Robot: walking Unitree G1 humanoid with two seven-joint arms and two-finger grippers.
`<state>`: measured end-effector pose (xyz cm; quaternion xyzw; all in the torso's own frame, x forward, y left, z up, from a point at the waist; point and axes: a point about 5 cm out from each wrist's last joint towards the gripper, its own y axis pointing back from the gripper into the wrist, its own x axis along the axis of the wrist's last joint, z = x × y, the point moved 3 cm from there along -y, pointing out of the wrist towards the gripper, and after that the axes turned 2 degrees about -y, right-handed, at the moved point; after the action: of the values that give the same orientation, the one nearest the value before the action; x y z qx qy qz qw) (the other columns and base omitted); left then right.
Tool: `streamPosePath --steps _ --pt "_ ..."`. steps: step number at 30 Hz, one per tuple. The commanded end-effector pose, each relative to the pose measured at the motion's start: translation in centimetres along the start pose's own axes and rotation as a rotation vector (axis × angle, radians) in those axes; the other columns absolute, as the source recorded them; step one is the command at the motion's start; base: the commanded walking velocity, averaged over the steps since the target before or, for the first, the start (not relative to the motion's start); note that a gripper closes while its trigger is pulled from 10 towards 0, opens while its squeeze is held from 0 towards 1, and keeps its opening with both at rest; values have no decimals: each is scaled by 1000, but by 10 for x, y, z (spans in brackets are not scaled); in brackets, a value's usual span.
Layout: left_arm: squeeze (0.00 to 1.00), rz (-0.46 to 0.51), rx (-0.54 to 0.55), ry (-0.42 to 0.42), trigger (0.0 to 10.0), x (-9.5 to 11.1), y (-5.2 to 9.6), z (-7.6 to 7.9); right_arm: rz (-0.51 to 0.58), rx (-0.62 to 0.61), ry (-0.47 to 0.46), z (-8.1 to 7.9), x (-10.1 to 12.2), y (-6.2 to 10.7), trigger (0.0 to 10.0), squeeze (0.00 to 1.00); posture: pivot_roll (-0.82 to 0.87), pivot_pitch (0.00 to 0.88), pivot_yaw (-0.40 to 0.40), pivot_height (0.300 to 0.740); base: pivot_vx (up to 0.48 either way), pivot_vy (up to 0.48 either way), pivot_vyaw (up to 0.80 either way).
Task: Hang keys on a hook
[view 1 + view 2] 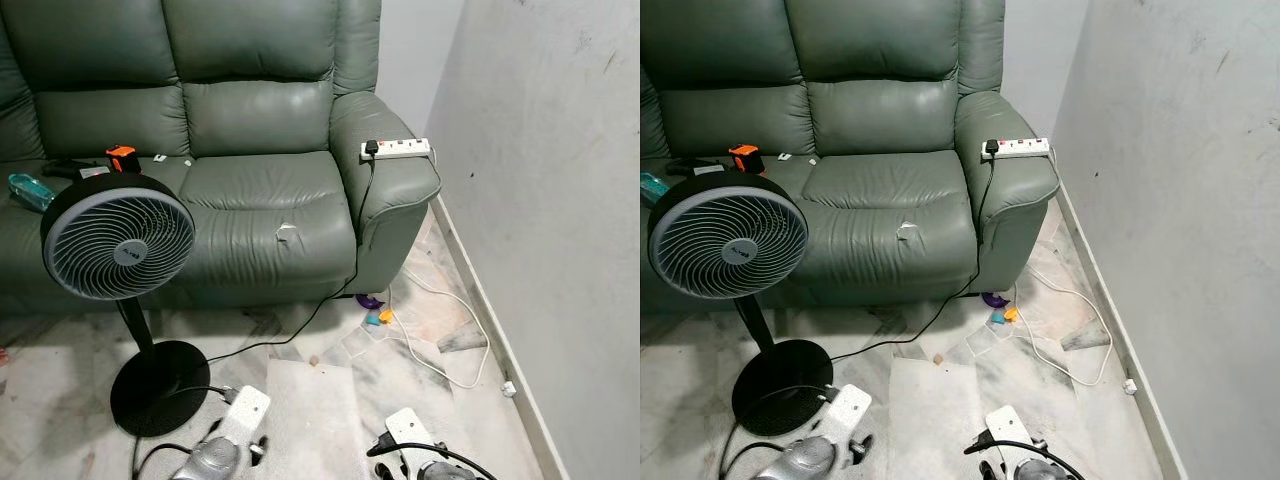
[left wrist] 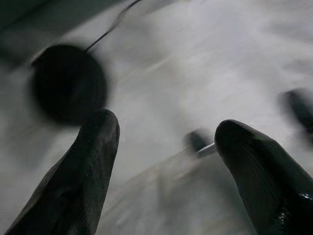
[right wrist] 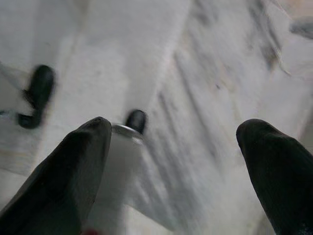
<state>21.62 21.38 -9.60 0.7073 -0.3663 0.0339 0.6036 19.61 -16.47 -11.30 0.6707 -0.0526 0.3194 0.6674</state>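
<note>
Both arms hang low, and their silver wrists reach into the bottom edge of the left eye view, the left arm (image 1: 222,450) near the fan's base and the right arm (image 1: 425,455) beside it. My left gripper (image 2: 166,125) is open over blurred pale marble floor, with nothing between its black fingers (image 2: 88,161). My right gripper (image 3: 177,125) is open too, above white-grey floor, its fingers (image 3: 73,166) wide apart and empty. A few small purple, orange and teal items (image 1: 374,309) lie on the floor by the sofa's corner; I cannot tell what they are.
A green leather sofa (image 1: 260,190) fills the far side. A white power strip (image 1: 398,149) rests on its armrest, and cables (image 1: 440,330) trail along the floor. A black standing fan (image 1: 118,238) is at front left. A grey wall (image 1: 560,220) closes the right side.
</note>
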Motion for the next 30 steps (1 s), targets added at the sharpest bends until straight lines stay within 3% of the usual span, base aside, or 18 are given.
streamPosePath --steps 1,2,3,4,7,10,15,19,27,30 --pt "0 -35 0 45 10000 -17 3 -4 38 -96 -88 42 6 7 10000 0 77 60 0 740 0 0 0" --pt "0 -35 0 45 10000 -17 3 -4 38 -96 -88 42 6 7 10000 0 77 60 0 740 0 0 0" --pt "0 -43 4 70 10000 -21 5 -7 54 -161 -150 64 10 11 10000 0 72 61 2 740 0 0 0" --pt "0 -43 4 70 10000 -21 5 -7 54 -161 -150 64 10 11 10000 0 72 61 2 740 0 0 0" --pt "0 -60 7 100 10000 -31 7 -7 64 -234 -185 90 14 18 10000 0 71 65 -2 740 0 0 0" --pt "0 -74 28 152 10000 -39 9 -9 63 -243 -175 94 15 20 10000 0 73 67 -8 740 0 0 0" --pt "0 -93 41 181 10000 -48 11 -8 62 -227 -167 88 15 18 10000 0 74 69 -10 740 0 0 0" --pt "0 -85 18 182 10000 -46 9 6 78 -153 -183 68 18 12 10000 0 74 73 -12 740 0 0 0" --pt "0 -84 -18 170 10000 -41 7 21 60 -123 -153 59 13 10 10000 0 69 75 -10 740 0 0 0" --pt "0 -90 -21 173 10000 -42 7 25 47 -125 -172 58 10 10 10000 0 67 74 -8 740 0 0 -785"
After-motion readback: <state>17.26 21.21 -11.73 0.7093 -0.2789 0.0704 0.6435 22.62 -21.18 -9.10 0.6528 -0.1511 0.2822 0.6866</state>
